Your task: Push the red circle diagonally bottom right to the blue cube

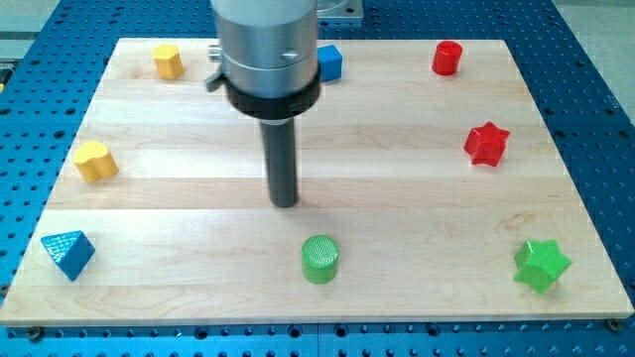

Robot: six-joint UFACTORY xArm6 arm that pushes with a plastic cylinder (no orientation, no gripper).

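The red circle [447, 58] is a red cylinder at the view's top right, near the board's top edge. The blue cube [329, 62] sits at the top centre, partly hidden behind the arm's grey housing. My tip [285, 203] rests on the board's middle, well below the blue cube and far to the left of and below the red circle. It touches no block.
A red star [486, 143] lies at the right. A green star [541, 265] is at the bottom right. A green cylinder [319, 259] sits just below my tip. Two yellow blocks [169, 60] [95, 161] lie at the left. A blue triangle [67, 253] is at the bottom left.
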